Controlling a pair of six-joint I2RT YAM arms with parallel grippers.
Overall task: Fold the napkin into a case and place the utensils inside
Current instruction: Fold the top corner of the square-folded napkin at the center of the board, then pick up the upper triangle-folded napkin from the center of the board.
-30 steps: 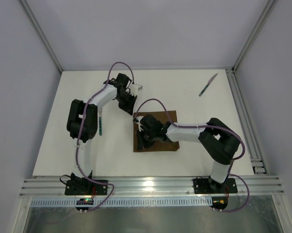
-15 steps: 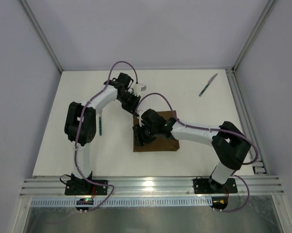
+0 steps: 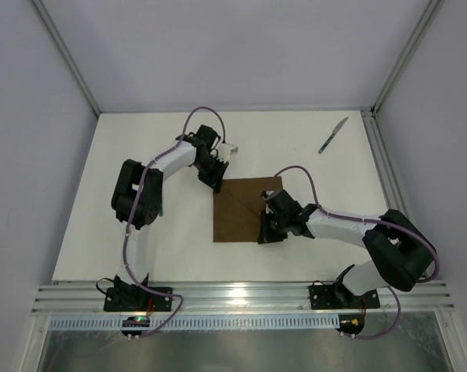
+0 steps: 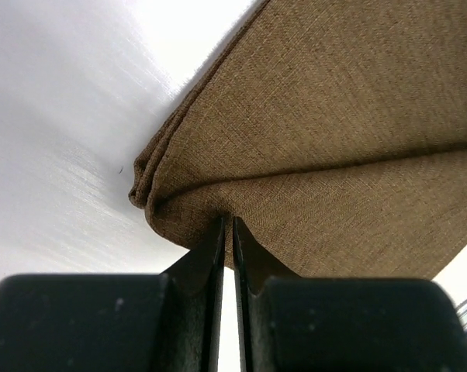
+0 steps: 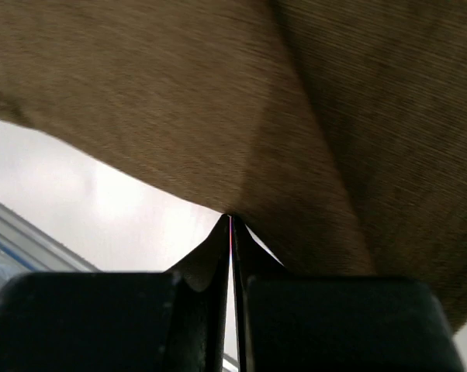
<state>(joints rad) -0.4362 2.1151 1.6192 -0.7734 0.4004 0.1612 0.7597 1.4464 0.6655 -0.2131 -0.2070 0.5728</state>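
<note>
Right hand (image 3: 268, 230): shut and empty at napkin's near-right edge; formerly at left edge.
Left hand (image 3: 216, 183): shut and empty over far-left corner; formerly just beyond it.

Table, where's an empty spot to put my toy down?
Bare table lies at the far side between the left gripper and the knife, and along the near edge left of the napkin. The middle is crowded: both grippers are shut and empty over the napkin, the right gripper at its near right edge.
</note>
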